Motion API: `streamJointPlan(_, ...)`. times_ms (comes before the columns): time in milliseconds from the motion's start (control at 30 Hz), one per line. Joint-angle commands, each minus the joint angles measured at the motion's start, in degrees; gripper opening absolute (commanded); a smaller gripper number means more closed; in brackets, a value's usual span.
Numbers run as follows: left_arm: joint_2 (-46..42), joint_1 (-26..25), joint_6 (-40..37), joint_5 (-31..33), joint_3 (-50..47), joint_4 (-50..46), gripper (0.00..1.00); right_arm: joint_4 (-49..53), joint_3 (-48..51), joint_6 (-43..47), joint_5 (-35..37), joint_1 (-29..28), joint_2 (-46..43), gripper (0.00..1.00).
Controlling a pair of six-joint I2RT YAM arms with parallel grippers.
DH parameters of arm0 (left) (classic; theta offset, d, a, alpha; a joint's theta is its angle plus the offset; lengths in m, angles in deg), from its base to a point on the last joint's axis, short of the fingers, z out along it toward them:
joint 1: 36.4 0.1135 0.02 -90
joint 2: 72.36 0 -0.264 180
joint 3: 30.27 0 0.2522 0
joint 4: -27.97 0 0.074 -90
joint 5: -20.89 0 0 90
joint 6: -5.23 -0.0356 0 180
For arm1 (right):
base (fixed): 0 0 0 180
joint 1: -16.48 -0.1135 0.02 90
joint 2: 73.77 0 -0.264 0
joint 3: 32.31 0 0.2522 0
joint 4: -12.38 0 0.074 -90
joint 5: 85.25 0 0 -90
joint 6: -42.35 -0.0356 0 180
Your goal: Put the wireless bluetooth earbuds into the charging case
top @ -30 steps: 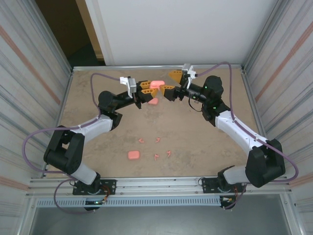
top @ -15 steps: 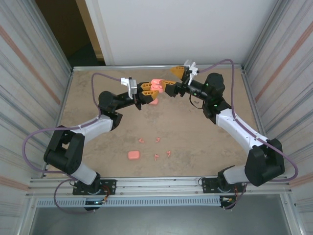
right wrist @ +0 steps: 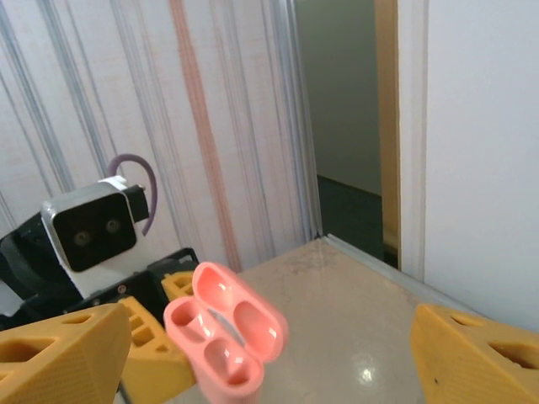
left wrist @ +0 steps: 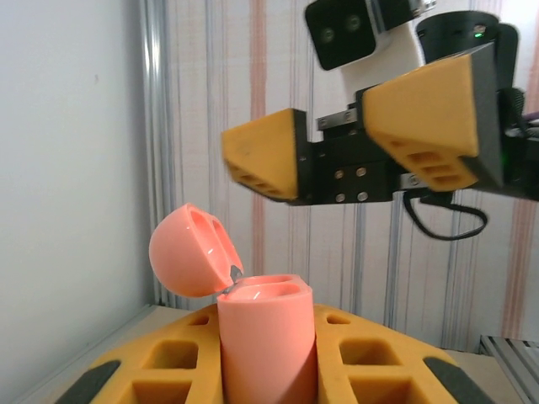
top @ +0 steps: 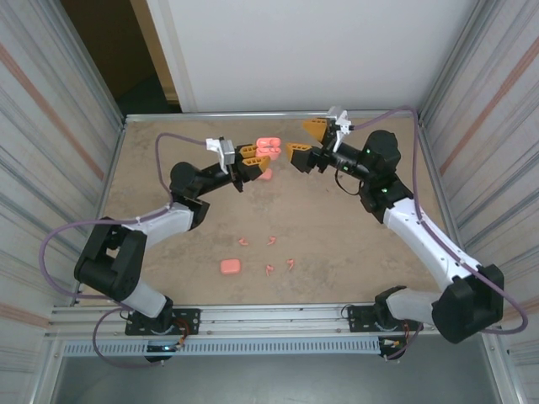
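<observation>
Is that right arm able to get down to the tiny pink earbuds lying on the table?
Probably yes. The right pincer is open and empty, and the earbuds lie loose on bare table with nothing over them; it would just have to swing down toward them.

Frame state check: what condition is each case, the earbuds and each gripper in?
held case: lid open, wells empty, upright
left gripper: shut on held case
right gripper: open, empty
near case: closed, lying flat
far case: partly hidden, lid unclear
earbuds: loose, outside any case
</observation>
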Motion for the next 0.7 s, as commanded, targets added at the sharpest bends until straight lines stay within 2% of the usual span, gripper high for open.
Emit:
streamJointPlan(0, -2.93, 1.47, 0.28, 3.1, -1.96, 5.59, 0.0, 10.99, 0.84, 1.13, 3.82, 0.07, -3.07, 0.85)
streamJointPlan(233, -4.82, 4.05, 1.51, 4.07, -4.81, 7.2, 0.0, 21.97, 4.31, 0.31, 8.83, -2.3, -4.9, 0.81)
streamJointPlan(667, -14.12, 7.49, 1.44, 10.32, -12.12, 7.19, 0.0, 34.58, 4.93, 0.38, 12.2, -9.53, 1.15, 0.73)
